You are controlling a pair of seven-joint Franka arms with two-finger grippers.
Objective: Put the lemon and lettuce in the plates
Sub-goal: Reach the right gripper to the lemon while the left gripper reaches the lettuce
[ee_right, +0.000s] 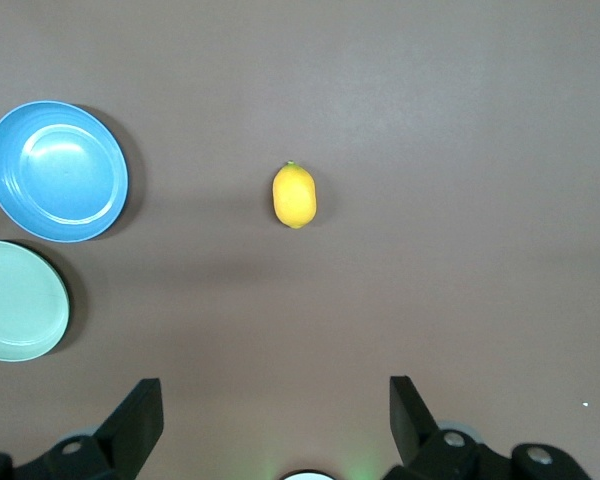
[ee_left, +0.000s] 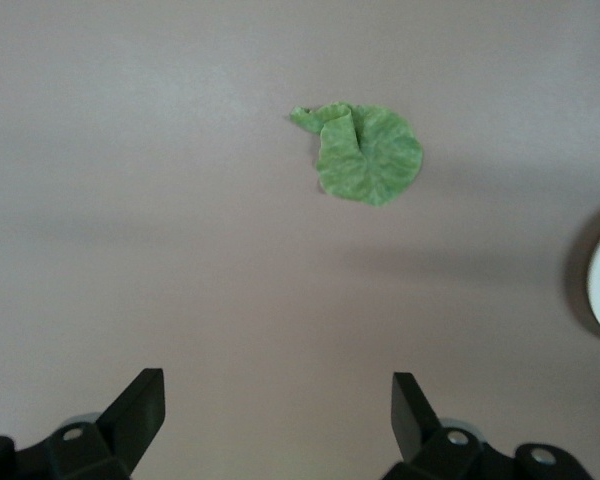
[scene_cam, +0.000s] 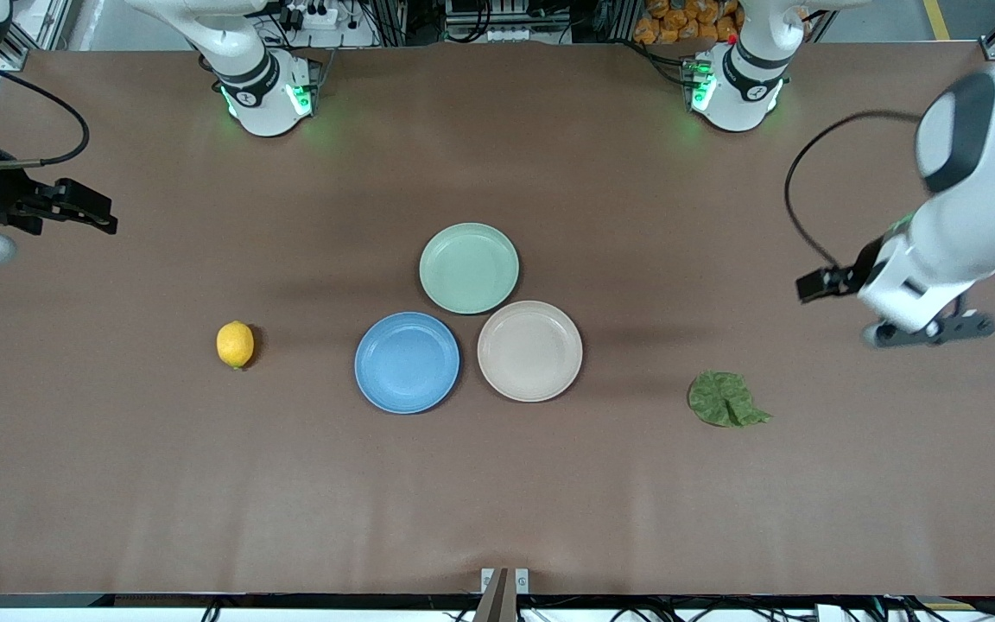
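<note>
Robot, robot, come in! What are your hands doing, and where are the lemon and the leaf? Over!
Left gripper open, over bare table near lettuce. Right gripper open, up by lemon. Blue plate and beige plate empty. Nothing blocking.

L gripper [ee_left: 275, 415] & R gripper [ee_right: 275, 420] both wide open, raised above table ends.
</note>
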